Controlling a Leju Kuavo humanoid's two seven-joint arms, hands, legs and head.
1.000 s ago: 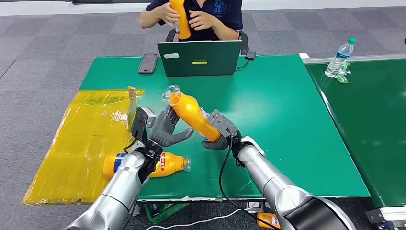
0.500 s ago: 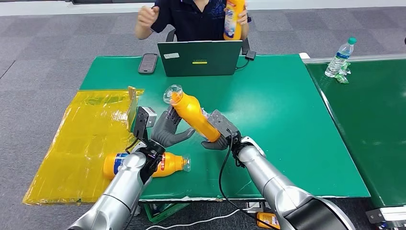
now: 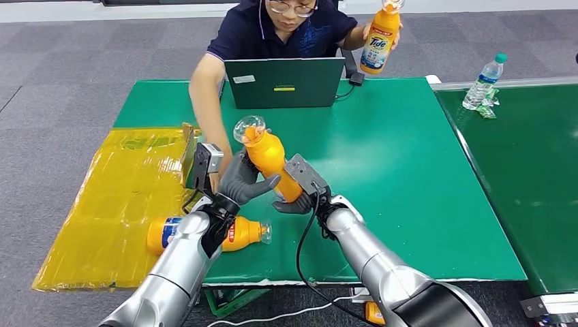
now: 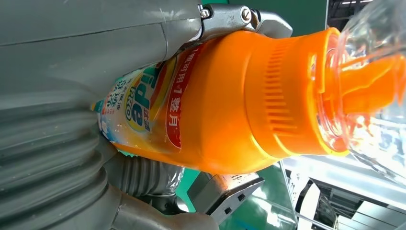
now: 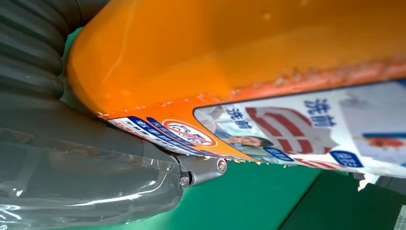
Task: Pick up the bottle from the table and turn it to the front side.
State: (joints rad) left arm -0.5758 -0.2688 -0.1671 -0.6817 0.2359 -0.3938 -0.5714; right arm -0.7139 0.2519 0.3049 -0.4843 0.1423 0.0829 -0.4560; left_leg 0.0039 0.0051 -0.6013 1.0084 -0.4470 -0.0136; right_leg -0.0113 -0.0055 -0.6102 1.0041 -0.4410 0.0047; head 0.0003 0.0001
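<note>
Head view: the orange plastic detergent bottle with a clear cap (image 3: 268, 155) is held tilted above the green table (image 3: 409, 163), cap toward the far left. Its lower body is gripped by the right hand (image 3: 294, 197); the left hand (image 3: 244, 181) is open at its left side, fingers (image 3: 262, 184) extended against it.

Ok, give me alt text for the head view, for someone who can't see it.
The robot's right hand, with the left hand open beside it, holds an orange bottle tilted above a green table. A second bottle lies near the table's front edge, and a person behind a laptop holds up another.
</note>
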